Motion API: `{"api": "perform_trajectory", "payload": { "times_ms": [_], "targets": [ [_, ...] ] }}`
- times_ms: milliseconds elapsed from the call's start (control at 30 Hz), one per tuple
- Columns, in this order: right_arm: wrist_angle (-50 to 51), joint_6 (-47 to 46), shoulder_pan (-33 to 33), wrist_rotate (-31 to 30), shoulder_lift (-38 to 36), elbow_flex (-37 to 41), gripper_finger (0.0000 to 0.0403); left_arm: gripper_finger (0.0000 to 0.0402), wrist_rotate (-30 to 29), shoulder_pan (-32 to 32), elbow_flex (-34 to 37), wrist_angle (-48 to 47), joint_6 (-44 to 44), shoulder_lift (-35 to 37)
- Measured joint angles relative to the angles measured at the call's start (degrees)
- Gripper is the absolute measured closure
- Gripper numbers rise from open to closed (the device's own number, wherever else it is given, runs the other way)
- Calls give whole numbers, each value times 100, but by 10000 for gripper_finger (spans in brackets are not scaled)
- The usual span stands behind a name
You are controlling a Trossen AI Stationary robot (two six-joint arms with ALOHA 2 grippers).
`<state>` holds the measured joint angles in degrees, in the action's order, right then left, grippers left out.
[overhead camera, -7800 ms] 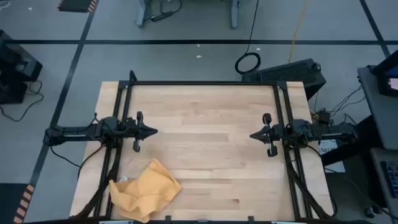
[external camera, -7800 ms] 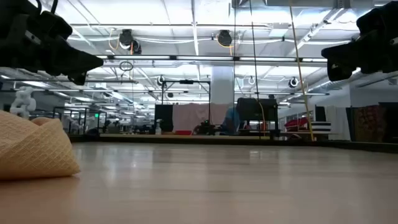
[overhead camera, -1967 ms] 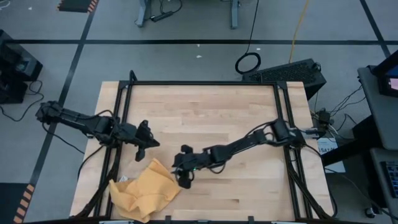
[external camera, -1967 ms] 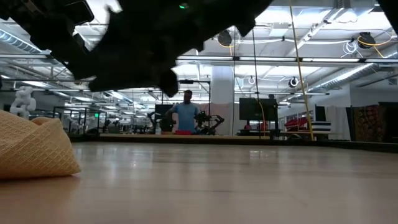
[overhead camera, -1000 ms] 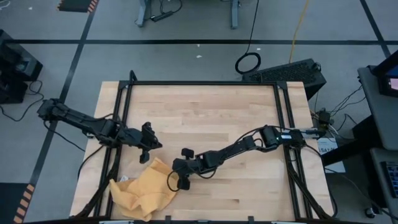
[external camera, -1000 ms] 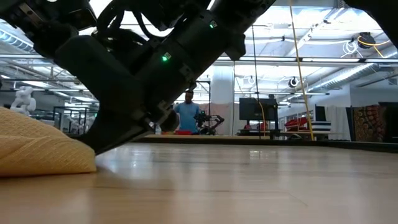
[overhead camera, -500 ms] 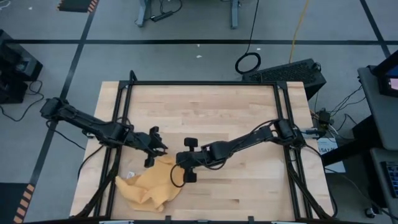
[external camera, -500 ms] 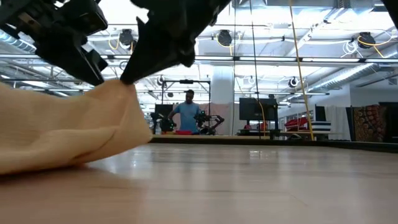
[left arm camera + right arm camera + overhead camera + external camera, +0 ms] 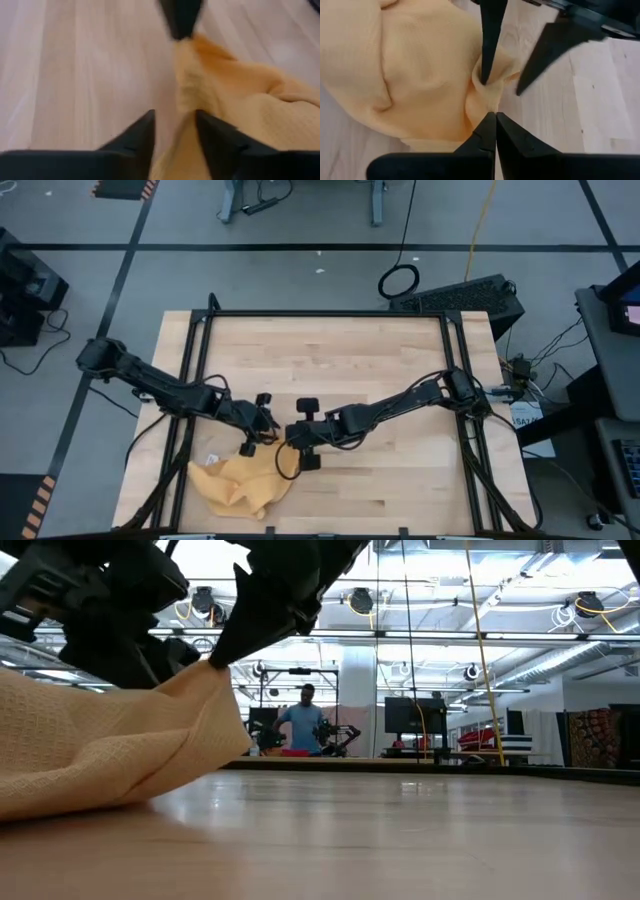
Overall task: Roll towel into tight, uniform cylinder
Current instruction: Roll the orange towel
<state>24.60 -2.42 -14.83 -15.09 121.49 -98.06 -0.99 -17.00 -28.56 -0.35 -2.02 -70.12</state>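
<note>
Crumpled towel (image 9: 240,482) sits by the near-left corner of the wood desk (image 9: 380,360). Right end effector (image 9: 287,447) pinches its lifted corner shut; left end effector (image 9: 256,438) is spread beside it. Someone stands way back in the workshop (image 9: 305,720).

Towel (image 9: 240,482): mustard-yellow waffle-weave cloth, crumpled, unrolled. Lies near table's near-left corner. Far-right corner lifted off table into peak (image 9: 205,675); rest slumps in folds. Small white label (image 9: 211,459) at left edge.

We see a light wooden table (image 9: 380,360) with a black frame; on its near left part lies a crumpled mustard-yellow towel (image 9: 235,485).
</note>
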Motion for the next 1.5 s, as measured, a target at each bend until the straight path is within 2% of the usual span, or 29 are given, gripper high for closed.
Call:
{"api": "perform_trajectory", "payload": {
  "times_ms": [100,133,300,433,600,767,833,933,1100,1200,1300,1400,1500],
  "targets": [
    [119,34,2,-2,-2,0,403,372,84,-5,0,234,139,29],
    [181,28,2,-2,-9,0,403,385,84,-2,0,336,146,71],
    [445,-167,-4,-27,-20,0,403,394,-210,-2,-100,371,457,369],
    [881,-504,-73,-307,-196,-2,387,396,-510,25,-250,358,837,653],
    [1629,-1166,-230,-792,-493,9,334,397,-959,138,-490,388,1304,961],
    [1538,-1855,-418,-1034,-607,103,261,398,-1100,342,-669,448,1616,1112],
    [1336,-2134,-512,-1326,-554,234,231,398,-1107,439,-723,442,1684,1107],
    [652,-2442,-613,-2209,-514,559,193,399,-1104,547,-761,430,1771,1108],
    [-244,-2477,-609,-3531,-505,1338,157,399,-917,578,-849,437,1785,1106],
    [-767,-2026,-575,-3776,-501,1580,159,399,-718,564,-922,437,1778,1107],
    [-1250,-1542,-509,-3755,-501,1702,188,400,-632,558,-949,454,1776,1110],
    [-1484,-1097,-481,-3753,-501,1725,243,400,-624,562,-949,447,1777,1110],
    [-1430,-749,-476,-3885,-576,1725,323,400,-628,562,-949,447,1827,1110]
  ]
}}
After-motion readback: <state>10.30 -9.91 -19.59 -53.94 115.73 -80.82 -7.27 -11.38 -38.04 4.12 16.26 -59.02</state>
